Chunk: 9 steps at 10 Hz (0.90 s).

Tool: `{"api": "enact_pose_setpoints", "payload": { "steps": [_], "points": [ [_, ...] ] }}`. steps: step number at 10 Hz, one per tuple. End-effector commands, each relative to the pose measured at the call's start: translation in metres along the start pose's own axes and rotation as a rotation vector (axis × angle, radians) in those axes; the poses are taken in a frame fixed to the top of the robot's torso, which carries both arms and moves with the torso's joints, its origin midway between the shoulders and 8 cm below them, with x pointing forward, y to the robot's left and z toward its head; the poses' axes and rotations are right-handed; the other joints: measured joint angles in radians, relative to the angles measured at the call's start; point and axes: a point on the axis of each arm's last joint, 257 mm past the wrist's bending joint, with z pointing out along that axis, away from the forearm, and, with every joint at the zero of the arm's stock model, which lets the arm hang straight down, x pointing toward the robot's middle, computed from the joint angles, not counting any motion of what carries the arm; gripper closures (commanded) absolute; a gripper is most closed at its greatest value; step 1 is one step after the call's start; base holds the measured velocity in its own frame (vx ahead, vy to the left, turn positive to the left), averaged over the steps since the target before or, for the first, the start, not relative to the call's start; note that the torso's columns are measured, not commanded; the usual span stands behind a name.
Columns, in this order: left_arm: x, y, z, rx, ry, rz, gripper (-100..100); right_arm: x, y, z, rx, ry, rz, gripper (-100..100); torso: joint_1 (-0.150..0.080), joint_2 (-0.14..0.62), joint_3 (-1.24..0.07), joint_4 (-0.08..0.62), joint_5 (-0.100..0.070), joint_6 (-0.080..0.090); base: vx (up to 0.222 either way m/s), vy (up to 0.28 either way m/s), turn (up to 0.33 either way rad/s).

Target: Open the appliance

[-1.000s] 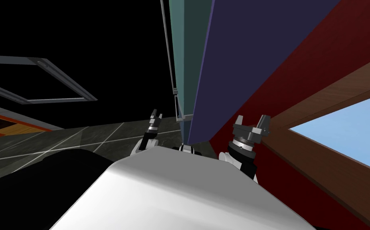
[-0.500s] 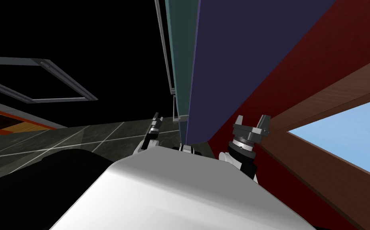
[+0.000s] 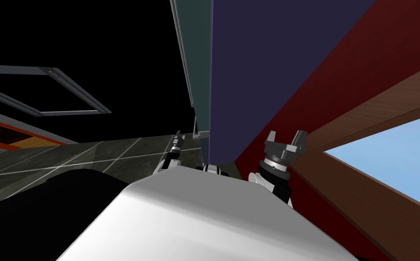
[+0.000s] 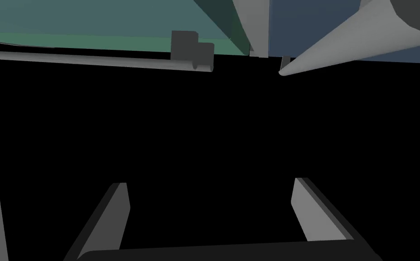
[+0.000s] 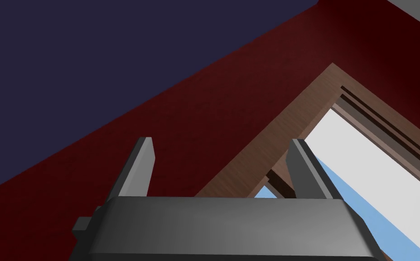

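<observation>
Flat, even render light — edges splay, large black area.

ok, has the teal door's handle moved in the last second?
Yes. In the head view the handle on the teal door has shifted left, toward the grey frame, which has stayed put.

Wood-grain window frame [image 3: 376, 112] — handle bar [image 4: 91, 60] perhaps metal.

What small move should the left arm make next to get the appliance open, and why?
Probably ease the left gripper forward to the grey handle on the blue door below the blue-green one. Its fingers stand open with nothing between them, and the handle lies ahead of them, apart from both, so closing now would likely catch nothing.
</observation>
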Motion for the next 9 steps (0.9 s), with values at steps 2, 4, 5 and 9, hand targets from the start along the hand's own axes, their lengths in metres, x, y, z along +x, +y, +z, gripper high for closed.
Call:
{"api": "enact_pose_setpoints", "payload": {
  "steps": [2, 4, 5, 9],
  "points": [
    [-0.01, 0.032, -0.009, -0.065, -0.029, -0.019, -100, 0.0, 0.0, 0.0, 0.0, 0.0, 0.0, 0, -0.002, 0.0, 0.0, 0.0, 0.0, 0.0, 0.032, -0.102, 0.031],
    [-0.014, 0.047, -0.013, -0.093, -0.047, -0.034, -100, 0.0, 0.0, 0.0, 0.0, 0.0, 0.0, 0, 0.0, 0.001, 0.0, 0.0, 0.0, 0.0, 0.026, -0.081, 0.032],
    [-0.016, 0.055, -0.016, -0.108, -0.058, -0.044, -100, 0.0, 0.0, 0.0, 0.0, 0.0, 0.0, 0, 0.0, 0.001, 0.0, 0.0, 0.0, 0.0, 0.02, -0.075, 0.033],
    [-0.015, 0.091, -0.031, -0.169, -0.127, -0.122, -100, 0.0, 0.0, 0.0, 0.0, 0.0, 0.0, 0, -0.002, -0.001, 0.0, 0.0, 0.0, 0.0, 0.035, -0.097, 0.036]
  ]
}}
